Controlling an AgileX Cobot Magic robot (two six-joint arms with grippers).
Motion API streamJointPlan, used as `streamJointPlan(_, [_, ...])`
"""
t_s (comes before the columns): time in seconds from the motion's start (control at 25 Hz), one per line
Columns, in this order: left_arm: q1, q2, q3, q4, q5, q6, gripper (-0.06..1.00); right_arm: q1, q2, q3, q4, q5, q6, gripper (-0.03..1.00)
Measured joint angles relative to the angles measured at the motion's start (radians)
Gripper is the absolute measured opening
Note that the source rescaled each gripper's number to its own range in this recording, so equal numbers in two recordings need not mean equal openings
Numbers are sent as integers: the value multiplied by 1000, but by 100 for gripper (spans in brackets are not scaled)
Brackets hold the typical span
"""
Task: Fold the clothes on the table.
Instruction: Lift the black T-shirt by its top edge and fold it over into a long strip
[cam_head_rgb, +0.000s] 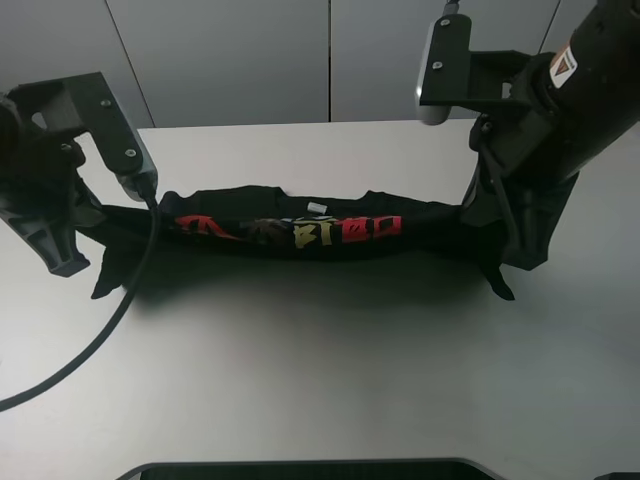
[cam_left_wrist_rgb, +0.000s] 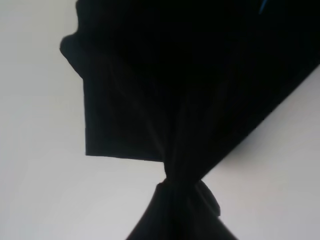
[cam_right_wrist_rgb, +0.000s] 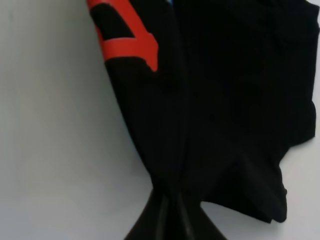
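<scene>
Item: black T-shirt (cam_head_rgb: 300, 232), strung in a sagging band across the table (cam_head_rgb: 330, 380) | handling: likely light, limp cotton, bunches easily; best taken at outer edges | left gripper (cam_left_wrist_rgb: 176, 200): pinched on one end | right gripper (cam_right_wrist_rgb: 170, 205): pinched on the other

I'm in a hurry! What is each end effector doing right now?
Left end effector: shut on the T-shirt.
Right end effector: shut on the T-shirt.
</scene>
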Motion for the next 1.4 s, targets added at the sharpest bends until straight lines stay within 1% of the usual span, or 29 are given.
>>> streamJointPlan(0.12, [0, -23, 23, -31, 7, 8, 0, 11, -1, 12, 30, 10, 7, 0])
streamJointPlan(0.28, [0, -51, 34, -72, 26, 28, 0, 18, -4, 38, 37, 40, 14, 0])
streamJointPlan(0.52, [0, -73, 44, -100, 51, 43, 0, 19, -48, 81, 90, 45, 16, 0])
streamJointPlan(0.72, [0, -75, 78, -158, 57, 77, 0, 19, -103, 82, 104, 45, 22, 0])
streamJointPlan(0.92, [0, -75, 86, -162, 42, 83, 0, 19, -105, 96, 104, 39, 37, 0])
streamJointPlan(1.04, [0, -75, 86, -162, 13, 83, 0, 19, -105, 103, 104, -1, 63, 0])
streamJointPlan(1.12, [0, -75, 86, -162, -20, 60, 0, 19, -105, 103, 101, -44, 95, 0])
streamJointPlan(1.24, [0, -75, 86, -140, -73, 7, 0, 19, -103, 103, 60, -81, 150, 0])
streamJointPlan(1.4, [0, -67, 86, -82, -120, -68, 0, 19, -70, 103, -31, -107, 243, 0])
